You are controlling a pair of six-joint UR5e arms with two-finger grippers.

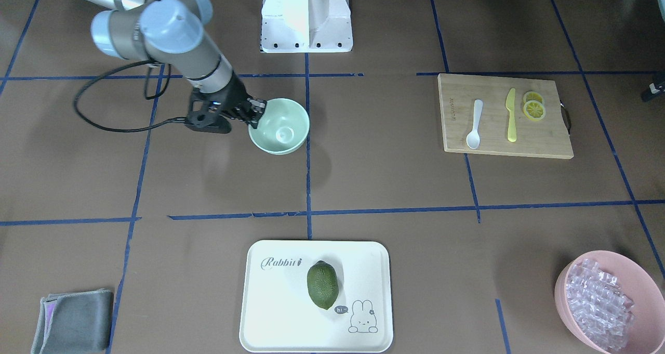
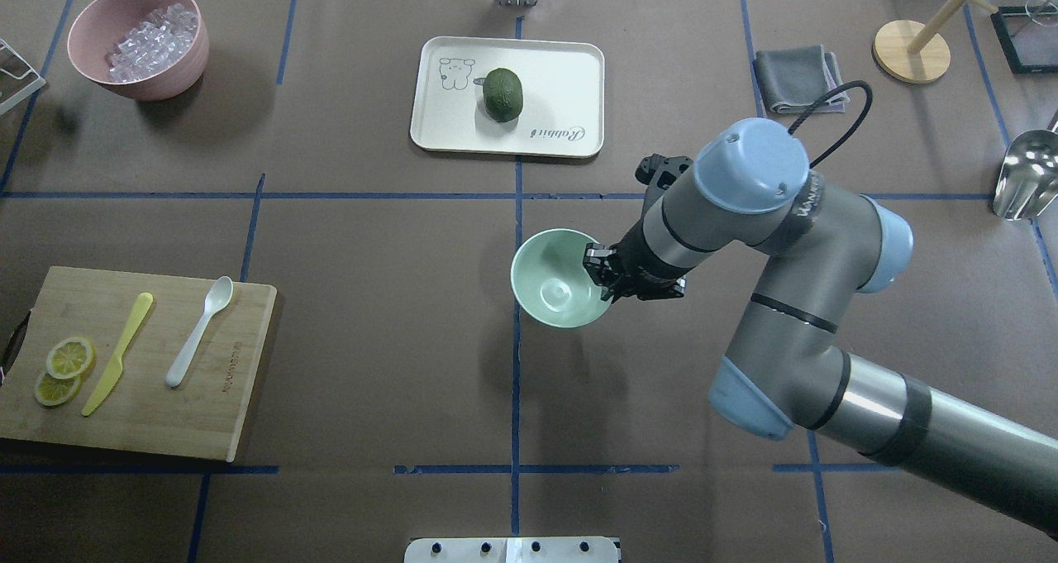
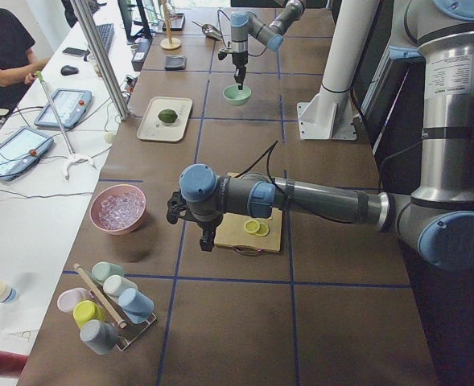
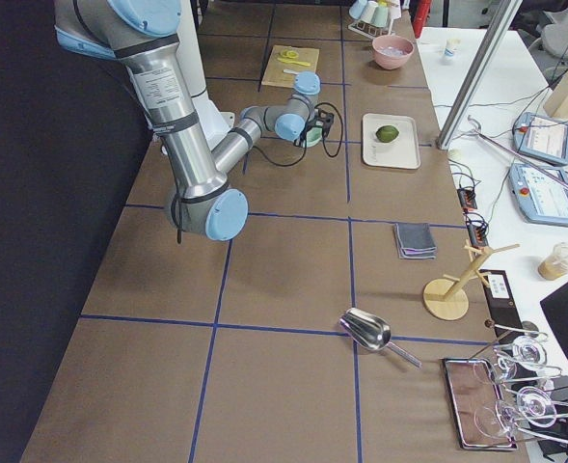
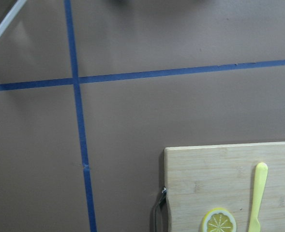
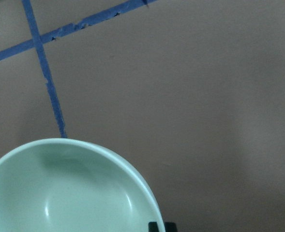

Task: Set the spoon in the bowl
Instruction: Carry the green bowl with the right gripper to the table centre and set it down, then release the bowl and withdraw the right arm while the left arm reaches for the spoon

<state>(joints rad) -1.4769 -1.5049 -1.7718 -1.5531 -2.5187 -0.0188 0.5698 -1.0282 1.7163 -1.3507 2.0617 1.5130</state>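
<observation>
The white spoon (image 1: 474,124) lies on the wooden cutting board (image 1: 545,146), bowl end toward the operators' side; it also shows in the overhead view (image 2: 198,331). The mint-green bowl (image 1: 283,130) is held in the air near the table's middle and is empty. My right gripper (image 1: 255,112) is shut on the bowl's rim on the robot's right side, one finger inside and one outside (image 2: 599,274). The right wrist view shows the bowl (image 6: 69,193) close below. My left gripper (image 3: 207,244) hovers just off the board's outer end; it is open.
A yellow knife (image 1: 511,115) and lemon slices (image 1: 533,107) share the board. A white tray (image 1: 270,312) holds a green fruit (image 1: 322,285). A pink bowl (image 1: 563,286) of clear cubes stands at the far corner. A grey cloth (image 1: 72,320) lies opposite.
</observation>
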